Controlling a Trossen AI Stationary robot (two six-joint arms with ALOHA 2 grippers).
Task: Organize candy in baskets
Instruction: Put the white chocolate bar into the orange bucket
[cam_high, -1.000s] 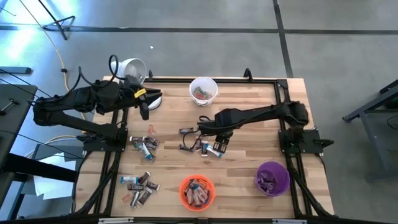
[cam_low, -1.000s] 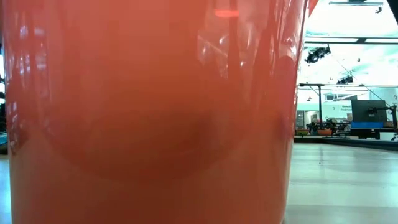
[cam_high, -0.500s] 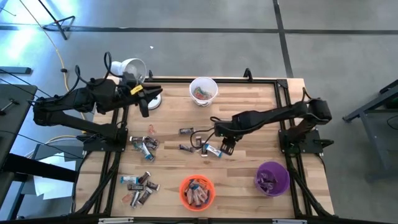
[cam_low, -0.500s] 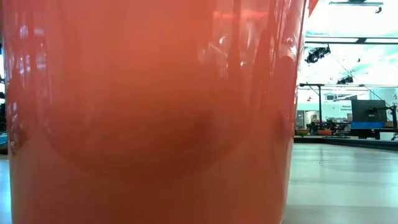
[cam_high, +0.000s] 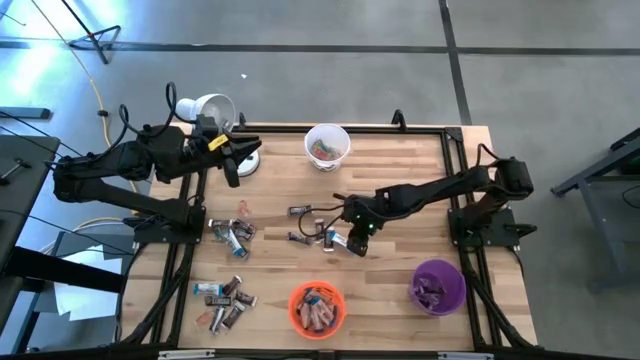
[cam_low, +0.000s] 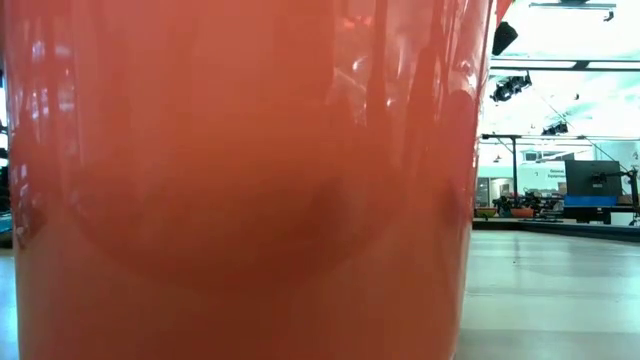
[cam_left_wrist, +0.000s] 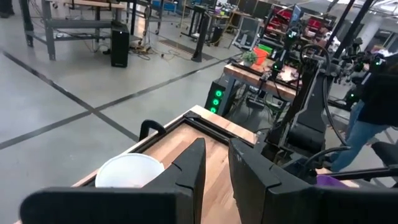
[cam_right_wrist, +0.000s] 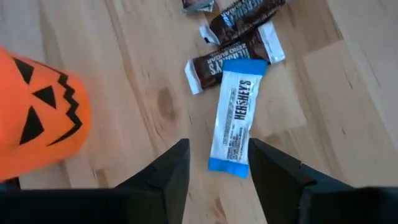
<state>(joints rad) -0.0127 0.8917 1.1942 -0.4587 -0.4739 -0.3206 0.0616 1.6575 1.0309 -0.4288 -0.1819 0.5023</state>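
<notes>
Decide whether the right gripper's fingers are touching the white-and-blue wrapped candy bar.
Apart. In the right wrist view, the fingers are still above the white-and-blue bar; the open right gripper straddles its near end.

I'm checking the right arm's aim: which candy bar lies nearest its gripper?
The white bar with blue ends, lying right ahead of the open right gripper; the dark brown bars lie beyond it.

Three baskets (cam_high: 327, 144), two arms (cam_high: 430, 190)
</notes>
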